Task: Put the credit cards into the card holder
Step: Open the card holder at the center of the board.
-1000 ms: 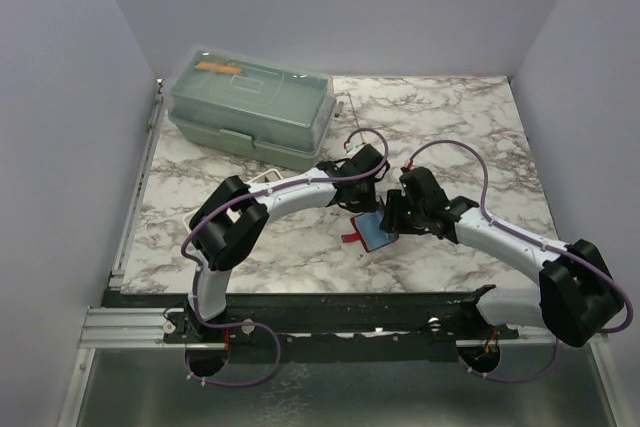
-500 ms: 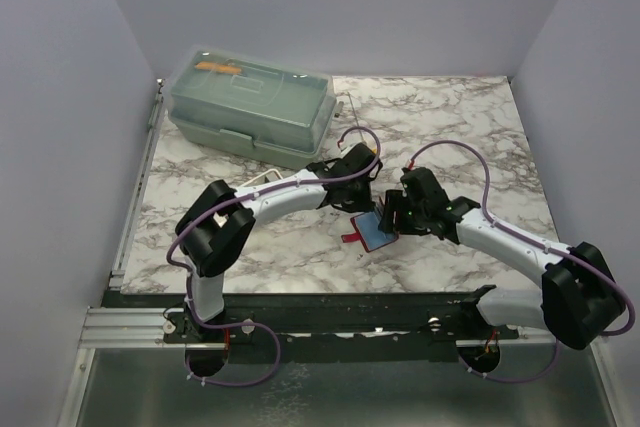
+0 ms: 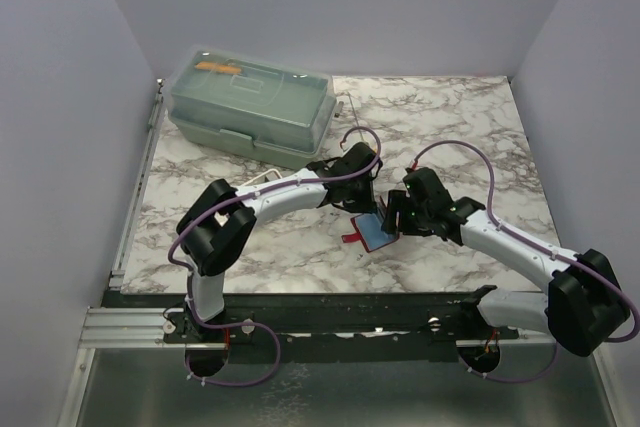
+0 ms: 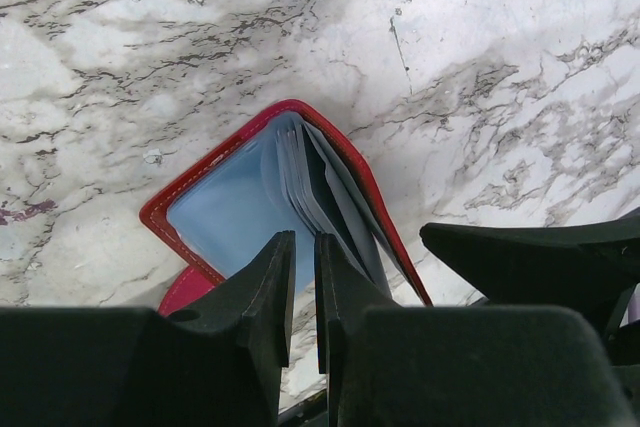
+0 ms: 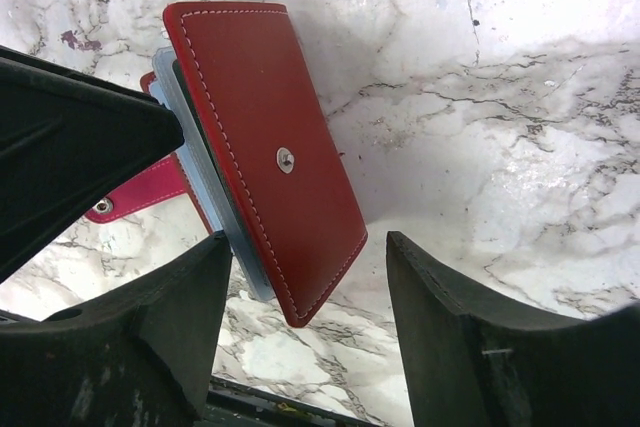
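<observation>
The red card holder lies open at the table's middle, blue sleeves showing. In the left wrist view its red rim frames the sleeves, with dark credit cards tucked in them. My left gripper hangs just above the sleeves' back edge; its fingers stand a narrow gap apart with nothing between them. My right gripper is open. In the right wrist view its fingers flank the raised red cover without touching it. A dark card edge shows behind that cover.
A pale green toolbox with a clear lid stands at the back left. The holder's red strap lies on the marble to its left. A metal rail runs along the near edge. Walls close both sides.
The left arm's elbow has swung left and lower, with its gripper staying over the holder. The right arm's elbow has drifted slightly right. The card holder has not moved.
</observation>
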